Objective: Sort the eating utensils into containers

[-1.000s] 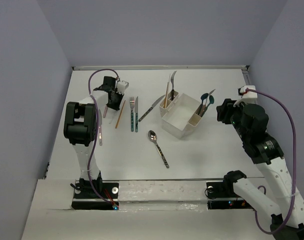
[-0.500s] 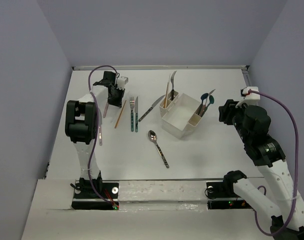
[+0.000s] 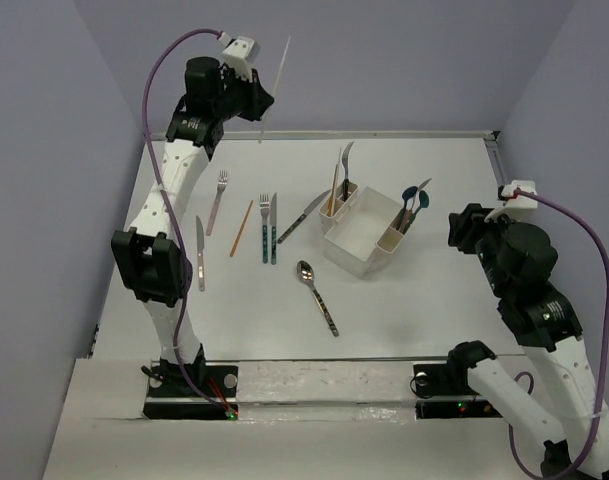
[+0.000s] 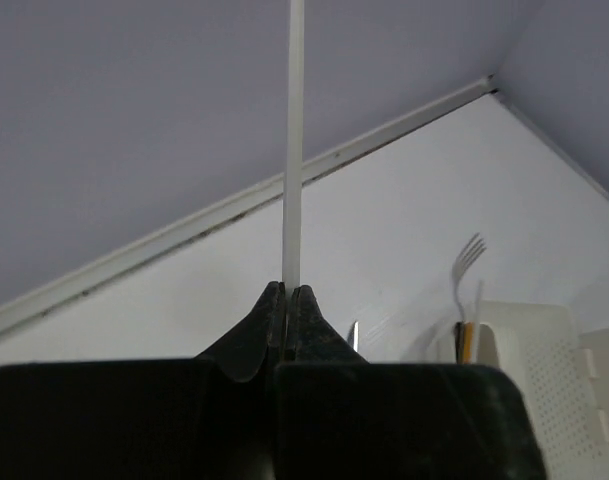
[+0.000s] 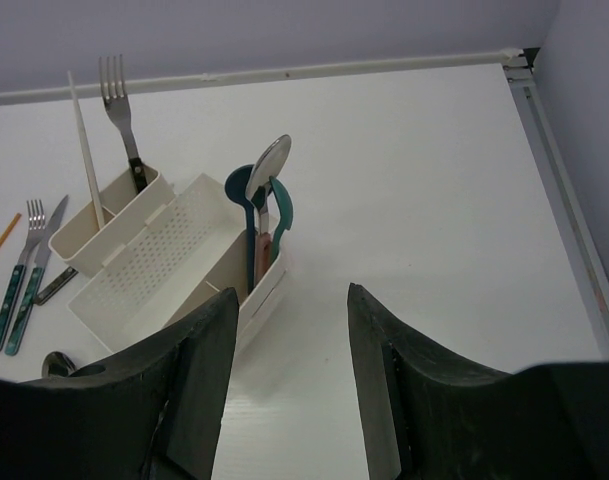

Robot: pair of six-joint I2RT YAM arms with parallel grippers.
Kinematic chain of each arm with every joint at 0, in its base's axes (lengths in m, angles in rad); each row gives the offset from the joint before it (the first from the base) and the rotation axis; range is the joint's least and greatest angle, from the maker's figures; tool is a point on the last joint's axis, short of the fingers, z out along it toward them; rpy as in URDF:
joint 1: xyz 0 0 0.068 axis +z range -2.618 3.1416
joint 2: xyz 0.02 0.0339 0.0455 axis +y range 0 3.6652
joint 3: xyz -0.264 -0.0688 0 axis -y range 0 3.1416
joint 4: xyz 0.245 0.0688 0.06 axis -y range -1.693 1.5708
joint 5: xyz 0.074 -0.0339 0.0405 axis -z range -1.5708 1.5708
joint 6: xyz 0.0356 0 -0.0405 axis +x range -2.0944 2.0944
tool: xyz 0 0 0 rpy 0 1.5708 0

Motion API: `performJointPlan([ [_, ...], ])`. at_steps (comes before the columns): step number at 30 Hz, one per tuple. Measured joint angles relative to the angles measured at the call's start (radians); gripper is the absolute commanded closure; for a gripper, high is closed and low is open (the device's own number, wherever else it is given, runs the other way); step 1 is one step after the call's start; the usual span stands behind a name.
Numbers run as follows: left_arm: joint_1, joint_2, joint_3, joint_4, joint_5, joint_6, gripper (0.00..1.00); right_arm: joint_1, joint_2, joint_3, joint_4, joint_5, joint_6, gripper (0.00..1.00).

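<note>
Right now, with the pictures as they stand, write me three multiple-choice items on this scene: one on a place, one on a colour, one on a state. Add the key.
1. Where is the spoon with the patterned handle?
A. Flat on the table, on the near side of the caddy
B. Inside the caddy's middle compartment
C. In the right hand

2. What colour is the loose chopstick lying on the table?
A. Black
B. Orange
C. Green

3. How is the left hand?
A. Open and empty
B. Shut on a fork
C. Shut on a white chopstick

Key:
1 A, the top view shows it lying on bare table, apart from the caddy.
2 B, it shows orange in the top view.
3 C, the left wrist view shows the hand pinching the white stick, raised above the table.
</note>
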Motion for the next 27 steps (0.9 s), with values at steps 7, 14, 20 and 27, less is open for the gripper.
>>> performJointPlan([
  [7,-0.141,-0.185,-0.316,0.57,0.198,-0.091,1.0,0.0,-0.016,0.028,-0.014,0.035,-0.015,0.47],
  [14,-0.163,-0.172,-0.687,1.225,0.304,-0.333,1.0,0.0,-0.036,0.151,-0.103,0.064,0.055,0.53],
  [20,-0.163,-0.093,-0.806,1.415,0.328,-0.456,1.0,0.0,-0.084,0.23,-0.209,0.117,0.121,0.53],
  [27,-0.19,-0.022,-0.874,1.466,0.331,-0.512,1.0,0.0,-0.055,0.24,-0.302,0.137,0.143,0.52],
])
